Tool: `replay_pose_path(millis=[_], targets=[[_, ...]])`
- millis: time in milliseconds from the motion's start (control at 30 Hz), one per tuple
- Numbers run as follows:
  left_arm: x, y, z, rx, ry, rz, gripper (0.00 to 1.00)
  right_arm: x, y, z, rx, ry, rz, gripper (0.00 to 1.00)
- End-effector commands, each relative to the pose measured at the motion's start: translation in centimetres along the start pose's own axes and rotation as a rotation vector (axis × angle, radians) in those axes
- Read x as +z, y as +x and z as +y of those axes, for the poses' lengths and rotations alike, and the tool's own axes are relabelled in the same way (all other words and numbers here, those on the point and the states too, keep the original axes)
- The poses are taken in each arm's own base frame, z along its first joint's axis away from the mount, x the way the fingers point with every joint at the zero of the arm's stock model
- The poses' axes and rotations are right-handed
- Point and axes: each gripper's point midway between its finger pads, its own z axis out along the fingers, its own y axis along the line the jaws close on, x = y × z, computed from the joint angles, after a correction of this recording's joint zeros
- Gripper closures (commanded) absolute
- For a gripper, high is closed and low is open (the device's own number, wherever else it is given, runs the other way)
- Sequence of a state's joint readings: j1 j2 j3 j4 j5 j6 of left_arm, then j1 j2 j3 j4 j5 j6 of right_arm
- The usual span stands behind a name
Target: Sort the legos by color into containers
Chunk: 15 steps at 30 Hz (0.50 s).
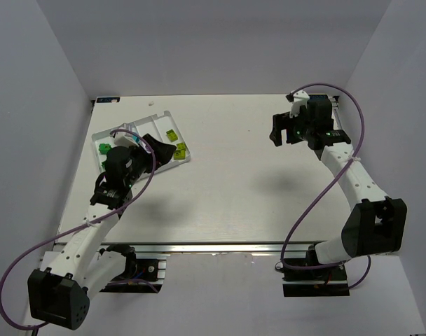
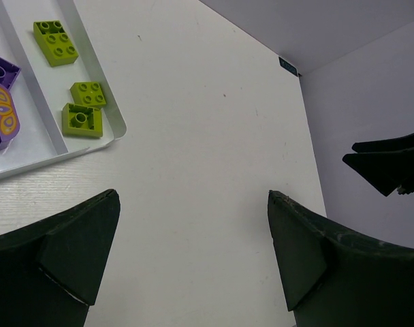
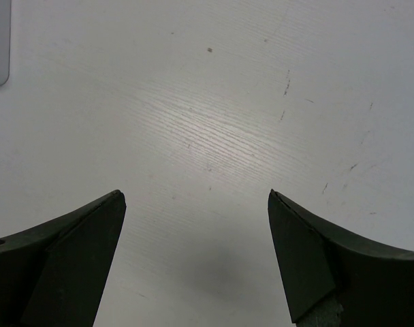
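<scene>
White table [image 1: 227, 175], plain grey walls, and no loose bricks on it that I can spot. The legos [image 1: 172, 136] all seem to sit in the tray [image 1: 151, 124] at far left. There are three yellow-green bricks [image 2: 54, 43] in the end compartment, a purple piece [image 2: 1, 102] one ridge over, and a green brick [image 1: 103, 148] at the other end.

Left gripper [image 2: 193, 197] hangs by the tray corner, jaws spread and empty. Right gripper [image 3: 193, 194] is wide apart too, over bare table.

I'd scan each compartment for strays first. Then drop straight down astride any misplaced brick, keeping clear of the ridges.

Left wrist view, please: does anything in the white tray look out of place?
One yellow-green plastic brick lies upside down, hollow underside up, unlike the studs-up brick beside it in the white plastic tray.
</scene>
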<state>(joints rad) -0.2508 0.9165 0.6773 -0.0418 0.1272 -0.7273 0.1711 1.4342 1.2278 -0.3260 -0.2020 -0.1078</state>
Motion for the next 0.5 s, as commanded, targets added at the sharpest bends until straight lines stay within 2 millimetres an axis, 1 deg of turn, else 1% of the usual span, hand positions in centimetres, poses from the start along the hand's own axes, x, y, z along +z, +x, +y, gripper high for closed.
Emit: replay_pose_path(millis=[0,467], targets=[[-0.41,-0.9,-1.35,0.001,0.046,-0.022,0.02,-0.38,-0.62,-0.28,-0.01,0.023,-0.035,0.11],[-1.36,-0.81,-1.16,0.002,0.038,-0.03,0.02,-0.37,-0.4,-0.34,0.009,0.027,-0.024,0.1]])
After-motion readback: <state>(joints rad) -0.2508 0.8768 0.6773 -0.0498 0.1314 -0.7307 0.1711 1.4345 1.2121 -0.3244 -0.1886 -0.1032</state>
